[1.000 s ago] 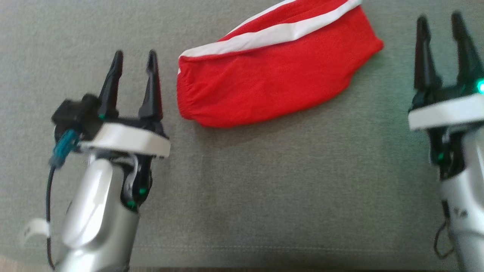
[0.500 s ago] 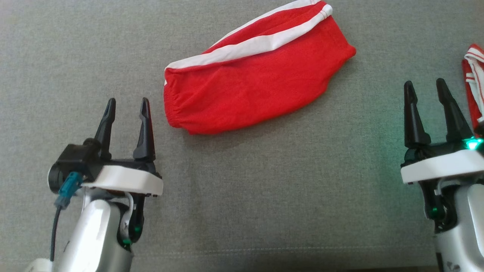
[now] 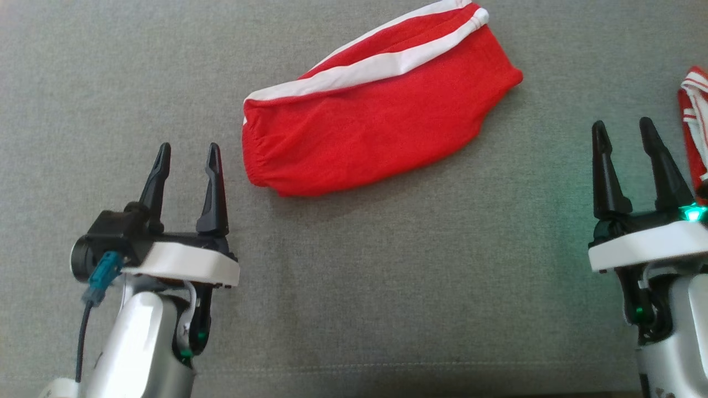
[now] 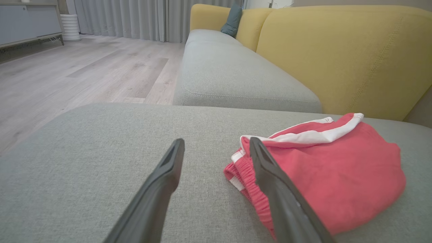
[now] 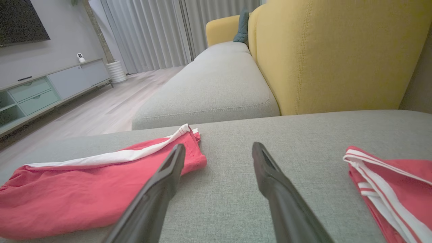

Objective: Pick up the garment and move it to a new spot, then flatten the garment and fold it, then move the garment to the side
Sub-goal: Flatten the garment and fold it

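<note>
Garment (image 3: pixel 376 127) lying on grey cushion (image 3: pixel 354 287); left gripper (image 3: pixel 188 148) and right gripper (image 3: pixel 622 124) both hanging empty.
Head view: the garment, red with a white stripe, is lying folded at upper centre. The left gripper is hovering near its elastic end, fingers standing apart. The right gripper is hanging well apart from it, likewise spread, with a second red striped cloth (image 3: pixel 694 116) lying just beside it at the edge. Left wrist view: the garment's elastic end is showing partly behind the view's right-hand finger; contact cannot be told. Right wrist view: the garment is lying left of the spread fingers, the second cloth right, a yellow backrest (image 5: pixel 337 50) rising behind.
</note>
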